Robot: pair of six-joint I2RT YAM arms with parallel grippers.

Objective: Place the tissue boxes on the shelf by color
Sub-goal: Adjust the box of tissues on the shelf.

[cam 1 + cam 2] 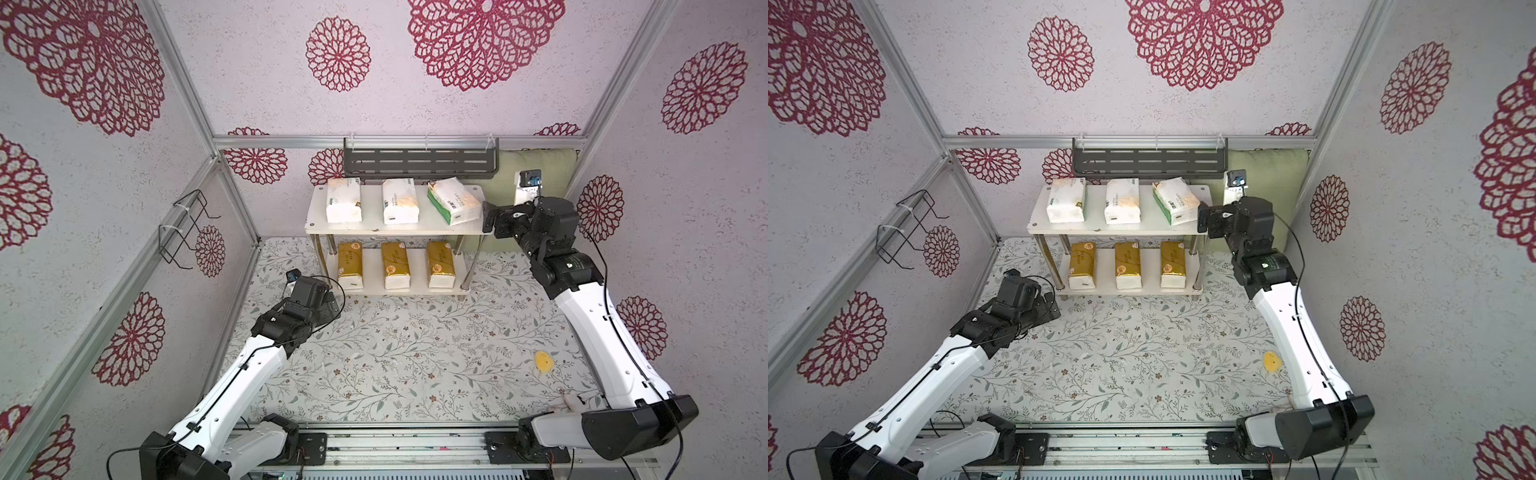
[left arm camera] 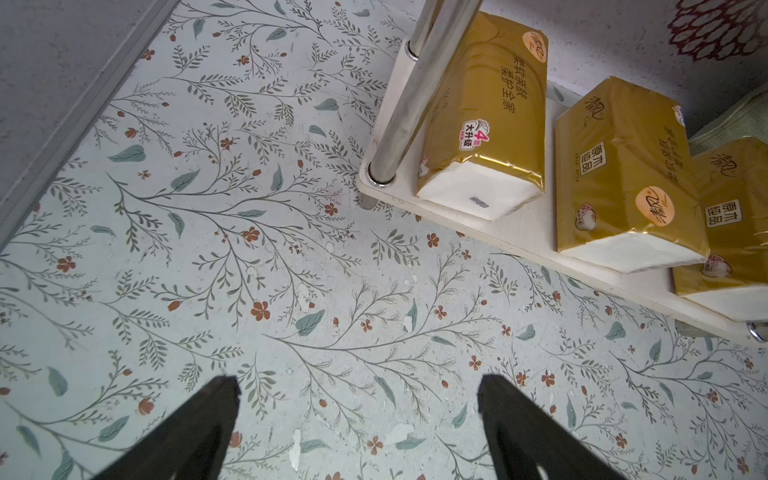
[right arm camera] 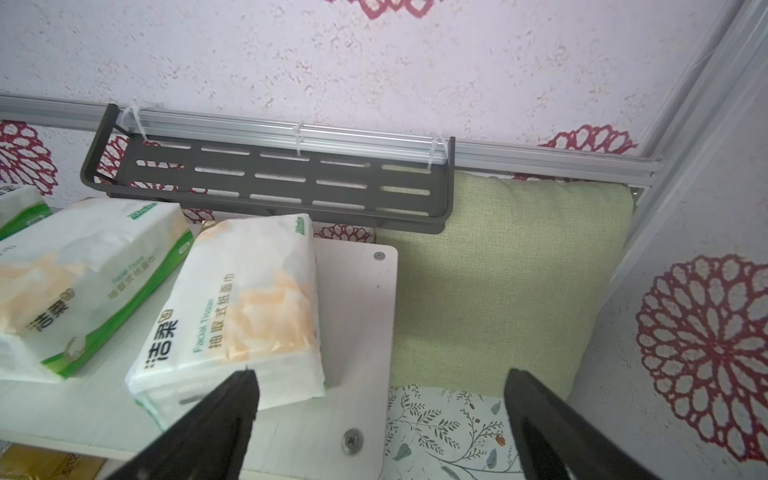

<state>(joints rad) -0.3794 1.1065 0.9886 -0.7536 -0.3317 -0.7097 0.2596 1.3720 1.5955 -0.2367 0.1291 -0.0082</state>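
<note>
On white boards [image 1: 372,220], soft brick-shaped packs [image 1: 399,201] (gold ones [image 1: 395,258] below), chrome legs [image 2: 409,108]

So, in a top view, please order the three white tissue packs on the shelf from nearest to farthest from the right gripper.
1. Tilted white pack, at the right end of the shelf, upper board, just beside the right gripper.
2. Middle white pack, at the centre of that board.
3. Left white pack, at the far left end.

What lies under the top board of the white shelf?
Three gold tissue packs lie side by side on the lower board. The top board leaves their rear ends in view.
</note>
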